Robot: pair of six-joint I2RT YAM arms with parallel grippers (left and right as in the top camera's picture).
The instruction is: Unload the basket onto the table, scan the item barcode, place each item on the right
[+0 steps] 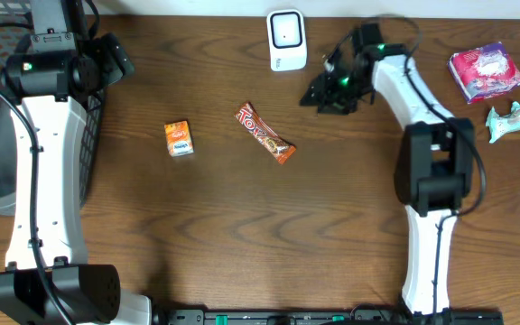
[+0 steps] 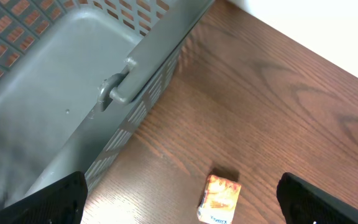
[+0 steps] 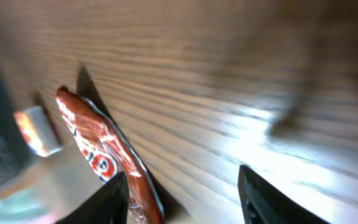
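From overhead, a red-and-orange wrapped candy bar [image 1: 264, 133] is seen lying flat mid-way across the brown wooden table [image 1: 242, 226], well apart from the white barcode scanner [image 1: 286, 39] at the far edge. The right gripper [image 1: 319, 92] is held just right of the scanner. A small orange carton [image 1: 179, 138] lies left of the bar.

In the left wrist view, the left gripper [image 2: 179, 193] is spread wide above the carton, beside a grey plastic basket [image 2: 73, 74].

In the right wrist view, the fingers [image 3: 260, 196] are parted with nothing between them.

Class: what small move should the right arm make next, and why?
Probably shift the right gripper over the candy bar: its jaws stand apart and empty, while the bar lies on the table off to one side, not between them.
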